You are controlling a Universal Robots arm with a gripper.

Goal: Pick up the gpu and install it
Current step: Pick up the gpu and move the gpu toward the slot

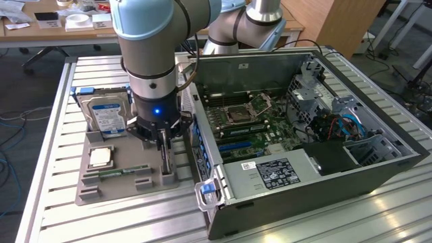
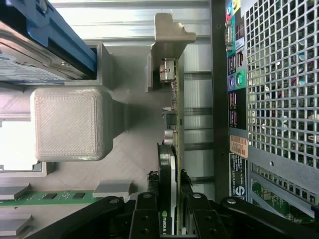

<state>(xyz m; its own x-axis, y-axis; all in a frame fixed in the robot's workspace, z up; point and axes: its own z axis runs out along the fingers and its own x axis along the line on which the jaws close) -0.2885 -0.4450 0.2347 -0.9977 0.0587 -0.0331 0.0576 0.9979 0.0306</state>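
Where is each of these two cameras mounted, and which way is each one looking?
Exterior view: off the arm, high above the table, looking down at the open computer case and grey parts tray; the arm and gripper show.
Wrist view: on the wrist, looking down past the fingers, closed on the gpu standing on edge.
Shared: gripper, tray, hard drive, case.
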